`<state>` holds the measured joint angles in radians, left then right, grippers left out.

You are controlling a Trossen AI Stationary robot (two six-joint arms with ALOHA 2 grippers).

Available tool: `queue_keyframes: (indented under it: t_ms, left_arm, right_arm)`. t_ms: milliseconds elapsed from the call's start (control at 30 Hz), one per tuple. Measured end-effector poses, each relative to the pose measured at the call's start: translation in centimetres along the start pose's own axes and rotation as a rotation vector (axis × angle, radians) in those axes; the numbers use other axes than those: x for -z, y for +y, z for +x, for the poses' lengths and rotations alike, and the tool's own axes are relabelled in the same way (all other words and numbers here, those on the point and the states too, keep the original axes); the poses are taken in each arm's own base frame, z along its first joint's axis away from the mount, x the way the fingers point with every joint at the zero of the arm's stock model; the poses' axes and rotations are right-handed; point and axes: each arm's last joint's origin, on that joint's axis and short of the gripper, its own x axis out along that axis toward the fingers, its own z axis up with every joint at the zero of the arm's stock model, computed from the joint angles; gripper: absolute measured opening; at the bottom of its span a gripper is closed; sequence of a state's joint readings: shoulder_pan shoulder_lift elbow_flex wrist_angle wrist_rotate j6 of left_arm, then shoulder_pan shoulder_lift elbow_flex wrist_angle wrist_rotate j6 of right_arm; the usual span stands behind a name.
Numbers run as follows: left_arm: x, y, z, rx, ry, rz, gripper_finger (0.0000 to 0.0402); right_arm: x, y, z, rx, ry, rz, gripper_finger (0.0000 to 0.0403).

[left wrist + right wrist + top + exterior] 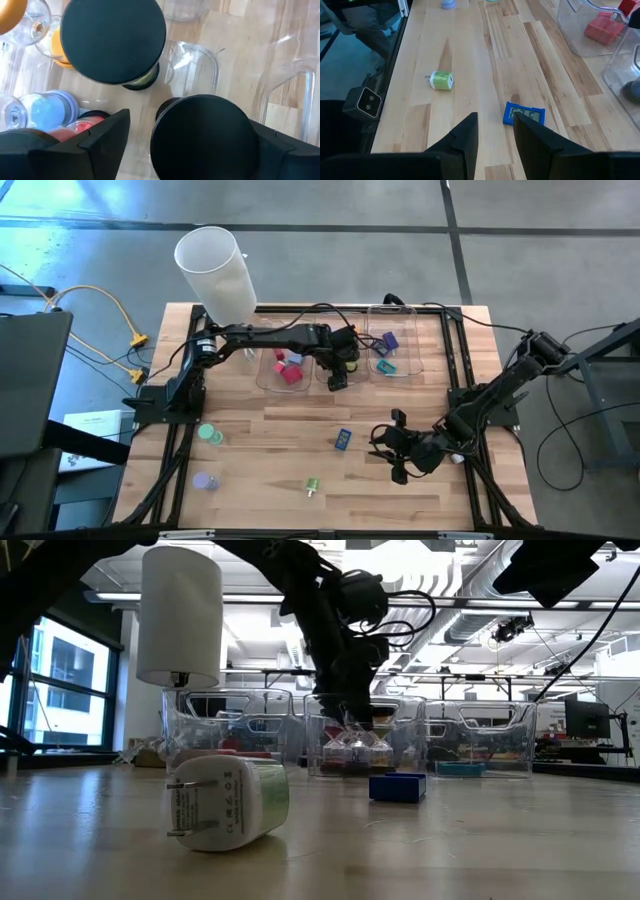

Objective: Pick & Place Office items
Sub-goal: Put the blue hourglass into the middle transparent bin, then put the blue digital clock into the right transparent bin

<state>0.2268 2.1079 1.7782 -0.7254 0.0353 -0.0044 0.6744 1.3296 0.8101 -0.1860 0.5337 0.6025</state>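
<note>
On my left, a green cap (211, 435) and a lavender cap (205, 480) lie on the bare table (280, 470), well apart from the trays. A green-and-white plug (311, 487) lies near the front edge. The left tray (262, 370) holds red blocks (289, 370). My left gripper (338, 376) reaches down into the middle tray (322, 376), fingers (107, 137) spread apart and gripping nothing — the black round tops of two upright sand timers stand up from the tray between and beyond them, with an orange cap (59, 50) and a blue piece (50, 107) close by. A small blue clock (523, 114) lies flat mid-table. The right tray (430, 350) holds a purple clip (389, 340) and a teal piece (386, 366). My right gripper (398, 448) hovers over the table just right of the clock — its fingers (465, 132) narrow, with nothing between them.
</note>
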Motion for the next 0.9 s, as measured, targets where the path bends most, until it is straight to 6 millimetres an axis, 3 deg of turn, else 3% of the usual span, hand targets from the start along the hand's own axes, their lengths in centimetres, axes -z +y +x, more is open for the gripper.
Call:
queue_keyframes:
  t_ms: [633, 900]
  left_arm:
    - [-0.9, -1.7, -5.5, 0.009, -0.115, 0.029, 0.0308]
    - [0.0, -3.9, -10.7, 0.042, -0.118, 0.02, 0.0308]
  right_arm:
    - [0.1, -0.1, 0.0, 0.02, -0.002, -0.006, 0.0111]
    - [0.1, -0.1, 0.0, 0.011, 0.008, -0.008, 0.0111]
